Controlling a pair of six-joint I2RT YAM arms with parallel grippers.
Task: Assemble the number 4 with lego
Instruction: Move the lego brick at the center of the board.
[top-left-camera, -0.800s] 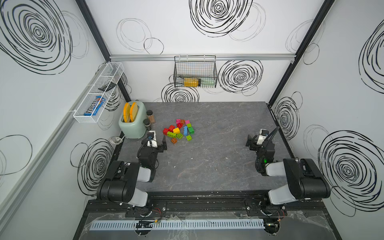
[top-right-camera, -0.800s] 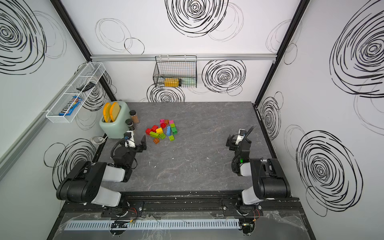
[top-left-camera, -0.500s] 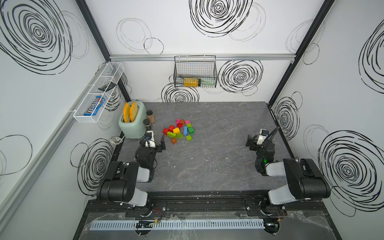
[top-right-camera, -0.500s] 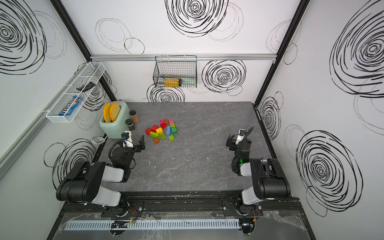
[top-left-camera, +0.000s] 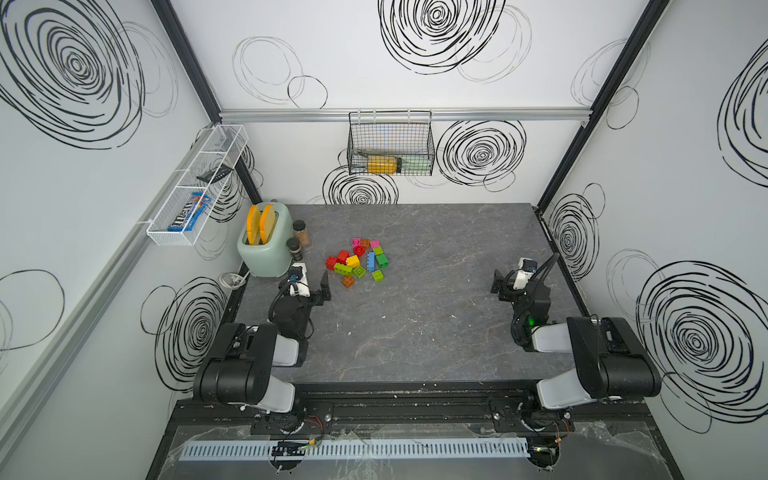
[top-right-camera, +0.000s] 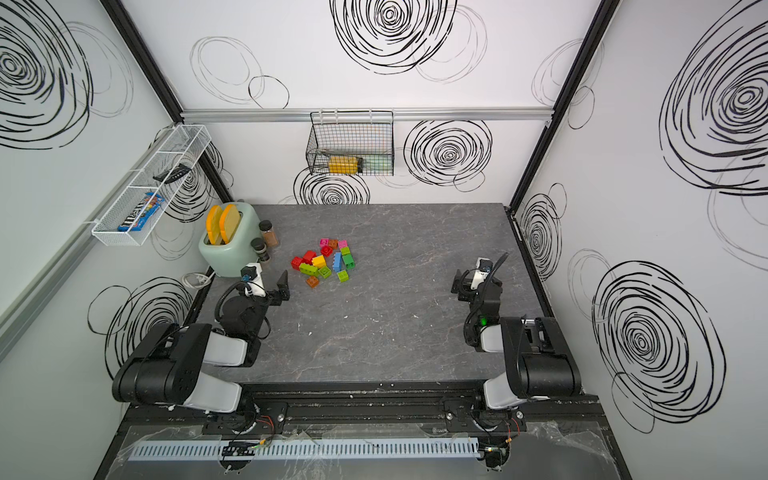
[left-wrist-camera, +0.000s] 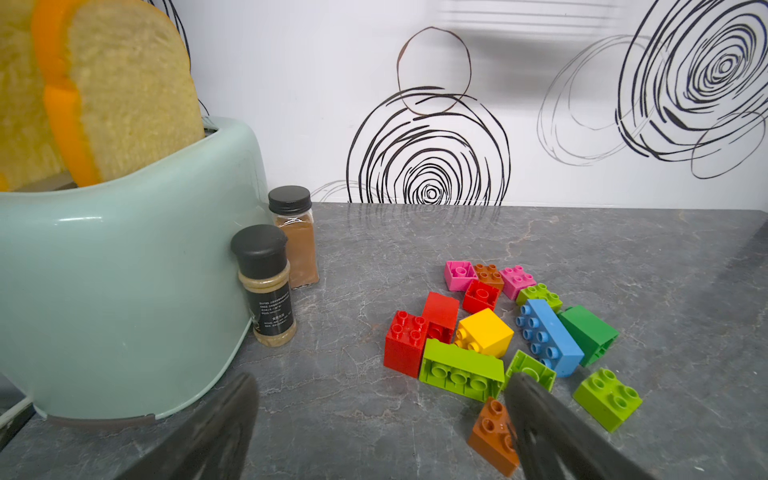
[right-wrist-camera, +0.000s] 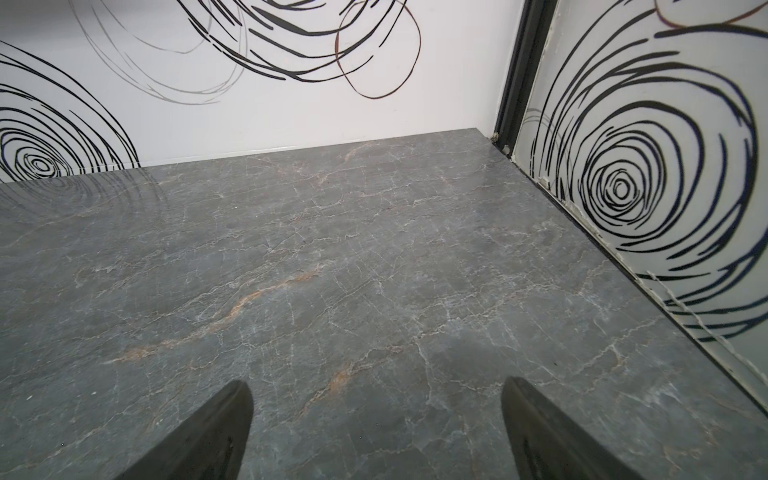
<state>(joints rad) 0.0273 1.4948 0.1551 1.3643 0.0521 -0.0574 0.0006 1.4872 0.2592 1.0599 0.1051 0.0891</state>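
Lego (top-left-camera: 359, 262): a loose heap on the grey worktop (top-left-camera: 415, 332), left of centre and toward the back wall, seen in both top views (top-right-camera: 324, 262); no two bricks visibly pressed together.

From the left wrist:
- Blue oblong brick (left-wrist-camera: 548, 336) lying on its side, studs to the left, touching a dark green brick (left-wrist-camera: 588, 332) tipped on its side.
- Yellow brick (left-wrist-camera: 484, 332) tilted, resting against a lime oblong brick (left-wrist-camera: 461, 368), hollow underside showing.
- Red square brick (left-wrist-camera: 405, 345) upright, at the toaster side of the heap.
- Pink bricks (left-wrist-camera: 517, 280) at the far edge.
- Lime square brick (left-wrist-camera: 606, 392) and orange brick (left-wrist-camera: 492, 432) a little apart at the near edge.

Left tool (top-left-camera: 309, 278) (left-wrist-camera: 380, 382): fingers wide apart, clamped on nothing, held low just short of the heap, nearest the orange brick. Touching it or not: cannot tell.

Right tool (top-left-camera: 517, 274) (right-wrist-camera: 376, 386): fingers wide apart as well, empty, over bare worktop by the right wall, well apart from the lego.

Mint-green toaster (top-left-camera: 264, 249) with two bread slices (left-wrist-camera: 133, 91) near the back left corner. Two spice jars (left-wrist-camera: 266, 286) just beside it, between toaster and heap.
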